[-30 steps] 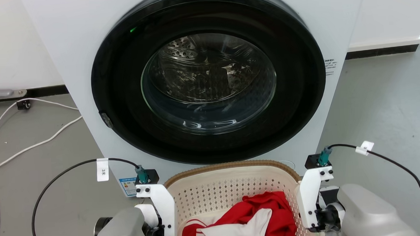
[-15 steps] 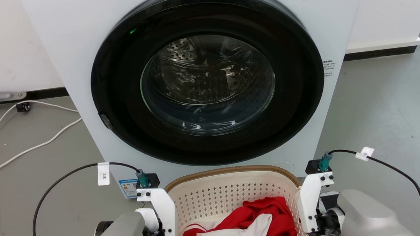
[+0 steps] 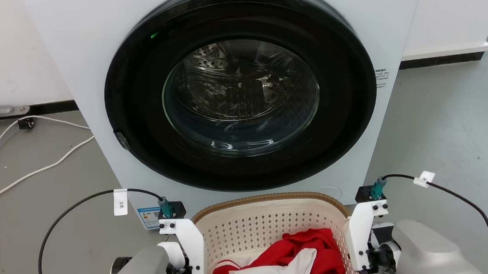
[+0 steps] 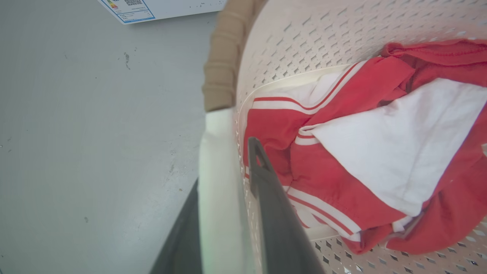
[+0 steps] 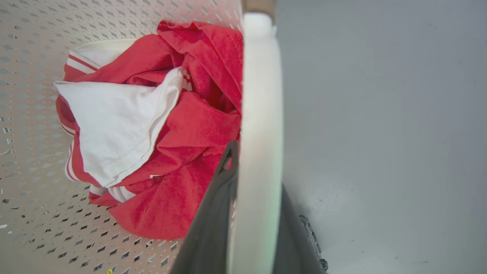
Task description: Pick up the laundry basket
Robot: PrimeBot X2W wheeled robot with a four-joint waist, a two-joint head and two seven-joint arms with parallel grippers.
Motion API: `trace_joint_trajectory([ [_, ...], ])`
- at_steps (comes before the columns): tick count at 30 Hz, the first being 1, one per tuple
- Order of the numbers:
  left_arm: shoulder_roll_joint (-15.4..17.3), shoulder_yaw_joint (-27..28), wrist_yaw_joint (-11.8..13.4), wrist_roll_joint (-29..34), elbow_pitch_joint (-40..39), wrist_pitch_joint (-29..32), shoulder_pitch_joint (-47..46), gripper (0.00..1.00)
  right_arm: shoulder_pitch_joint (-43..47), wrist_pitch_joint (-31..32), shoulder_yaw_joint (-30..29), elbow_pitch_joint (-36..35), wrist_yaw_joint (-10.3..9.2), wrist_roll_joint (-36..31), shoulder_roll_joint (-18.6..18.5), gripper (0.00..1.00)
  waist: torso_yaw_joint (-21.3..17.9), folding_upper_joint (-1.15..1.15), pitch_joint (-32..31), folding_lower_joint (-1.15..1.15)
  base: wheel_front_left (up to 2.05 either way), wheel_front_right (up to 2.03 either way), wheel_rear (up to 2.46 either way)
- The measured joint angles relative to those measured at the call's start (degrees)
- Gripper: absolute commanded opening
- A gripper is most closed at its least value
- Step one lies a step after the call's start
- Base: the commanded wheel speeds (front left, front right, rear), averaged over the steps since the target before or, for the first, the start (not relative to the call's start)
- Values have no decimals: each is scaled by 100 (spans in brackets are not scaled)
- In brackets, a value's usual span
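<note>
The laundry basket (image 3: 269,225), cream and perforated with a brown woven rim, stands low in the head view, right in front of the washer. Red and white clothes (image 3: 292,259) lie inside it. My left gripper (image 4: 224,167) is shut on the basket's white left handle (image 4: 218,152), one dark finger inside the wall and one outside. On the other side, my right gripper (image 5: 257,167) is shut on the white right handle (image 5: 260,95) in the same way. I cannot tell whether the basket (image 4: 304,34) touches the floor.
The white washer (image 3: 78,79) with its shut round dark door (image 3: 241,91) rises directly behind the basket. White cables (image 3: 32,169) lie on the grey floor at the left. Bare grey floor (image 3: 448,122) spreads to the right, with a white wall behind.
The basket and both wrists sit slightly lower in the head view than a second ago, while the washer barely shifted. Over the last half second nothing has moved.
</note>
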Motion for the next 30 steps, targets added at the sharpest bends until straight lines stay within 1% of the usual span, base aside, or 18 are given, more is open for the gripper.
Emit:
trace_joint_trajectory([
  [30,-3,-60,-2,-88,1,-2,-1,0,-38,-92,294,78,0,344,-12,0,13,0,32,0,0,0,0],
])
